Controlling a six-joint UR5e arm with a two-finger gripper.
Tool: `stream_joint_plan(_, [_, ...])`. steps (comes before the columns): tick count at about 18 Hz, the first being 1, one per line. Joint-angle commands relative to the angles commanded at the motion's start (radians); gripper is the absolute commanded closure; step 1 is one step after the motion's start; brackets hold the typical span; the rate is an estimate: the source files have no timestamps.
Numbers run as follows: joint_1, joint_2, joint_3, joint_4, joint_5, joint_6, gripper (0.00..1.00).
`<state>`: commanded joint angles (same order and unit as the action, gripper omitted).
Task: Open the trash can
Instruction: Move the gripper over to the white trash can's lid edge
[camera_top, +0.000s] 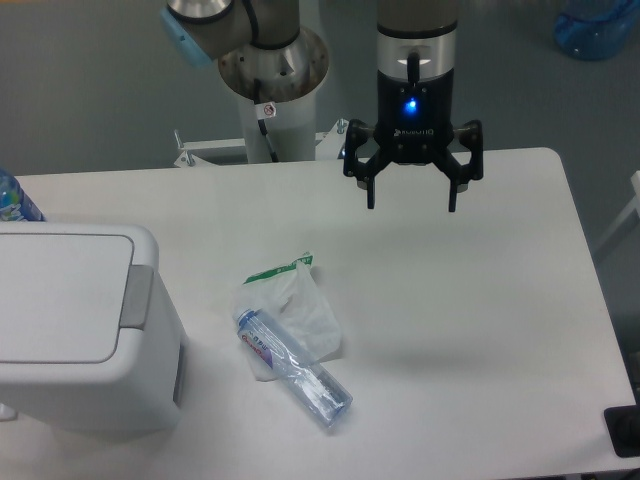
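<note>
While the black two-finger gripper (411, 205) hangs above the far side of the white worktop (480, 330), its fingers (371, 190) are spread wide and there is nothing between them. A blue light glows on the gripper's body, just under the silver wrist of the arm. The fingertips point down and sit clear of the surface, casting a soft shadow on the worktop below.

Over at the near left, the large boxy white plastic trash can with rounded corners (80, 340) stands on the worktop, cut off by the left edge of the view. Its flat white lid (60, 295) lies shut and level on top, and the grey push bar (138, 297) runs along the lid's right edge. Gripper and trash can are well apart, with open worktop between them.

Between the two, closer to the can, a clear plastic bottle with a blue cap and a colourful label (295, 368) lies on its side, angled toward the near right. It rests on a crumpled clear plastic bag with a green printed strip (300, 300), the bottle's cap end overlapping the bag.

Behind the can at the left edge, part of a blue-tinted bottle (15, 200) peeks in. At the back stands the arm's pale round base column (272, 90), and a blue water jug (597, 25) shows at the top right corner, off the worktop.
</note>
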<state>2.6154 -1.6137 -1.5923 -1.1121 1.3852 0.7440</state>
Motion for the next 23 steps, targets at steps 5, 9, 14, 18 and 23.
stream_joint_plan(5, [0.000,-0.002,0.003,0.000,-0.003,-0.011,0.00])
stream_joint_plan(9, [-0.003,-0.003,0.000,0.002,-0.005,-0.014,0.00])
stream_joint_plan(14, [-0.031,-0.006,0.000,0.006,-0.040,-0.078,0.00])
stream_joint_plan(18, [-0.063,-0.011,0.002,0.006,-0.089,-0.210,0.00])
stream_joint_plan(23, [-0.112,-0.041,0.026,0.012,-0.190,-0.319,0.00])
